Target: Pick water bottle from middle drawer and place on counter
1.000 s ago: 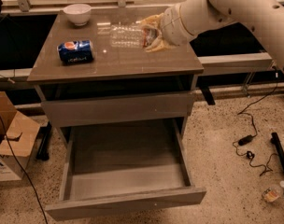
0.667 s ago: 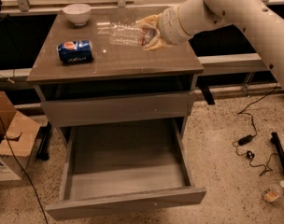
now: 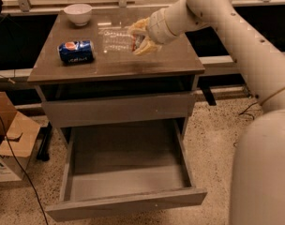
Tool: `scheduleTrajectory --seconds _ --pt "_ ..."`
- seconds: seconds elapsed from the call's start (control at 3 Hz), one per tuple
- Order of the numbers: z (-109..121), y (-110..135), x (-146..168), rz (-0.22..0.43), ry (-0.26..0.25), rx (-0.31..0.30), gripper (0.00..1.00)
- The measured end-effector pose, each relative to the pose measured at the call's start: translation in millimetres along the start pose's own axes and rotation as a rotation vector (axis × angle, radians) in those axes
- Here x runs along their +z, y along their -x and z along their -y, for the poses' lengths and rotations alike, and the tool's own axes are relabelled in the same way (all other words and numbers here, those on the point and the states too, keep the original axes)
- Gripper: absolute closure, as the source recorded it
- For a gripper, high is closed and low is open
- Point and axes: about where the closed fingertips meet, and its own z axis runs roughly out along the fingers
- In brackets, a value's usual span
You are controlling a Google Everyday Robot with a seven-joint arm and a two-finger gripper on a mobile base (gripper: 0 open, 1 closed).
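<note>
In your single camera view, the arm (image 3: 227,27) reaches in from the right and ends over the counter (image 3: 147,62), with the gripper (image 3: 141,35) above the far middle of that glossy top. Its pale yellowish fingers (image 3: 149,47) sit one on the far side and one on the near side of the water bottle (image 3: 115,39), letting go of the bottle's right end. The bottle lies on its side, pointing left from the gripper, over the middle of the counter (you cannot tell here whether its body touches the surface or hangs just above it).

To the left of the bottle and apart from it, a blue soda can (image 3: 76,51) lies on its side on the counter. At the far left corner of the counter stands a white bowl (image 3: 78,13), upright.

Below the counter, the upper drawer front (image 3: 119,108) is flush with the cabinet. Under it, the middle drawer (image 3: 128,203) is pulled out toward you, with its smooth grey floor in view between its side walls.

On the speckled floor (image 3: 213,121) left of the cabinet you have a cardboard box (image 3: 11,139) with its flaps open, and a black cable (image 3: 16,163) running past it.
</note>
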Motion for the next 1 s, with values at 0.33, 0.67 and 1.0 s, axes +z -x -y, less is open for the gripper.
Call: scheduleTrajectory --seconds 0.33,0.67,1.0 --pt "1 -11 25 0.022 0.023 0.029 0.18" --pt "-3 -21 39 0.026 0.044 0.064 0.00" --pt "-5 -24 37 0.031 0.045 0.082 0.00"
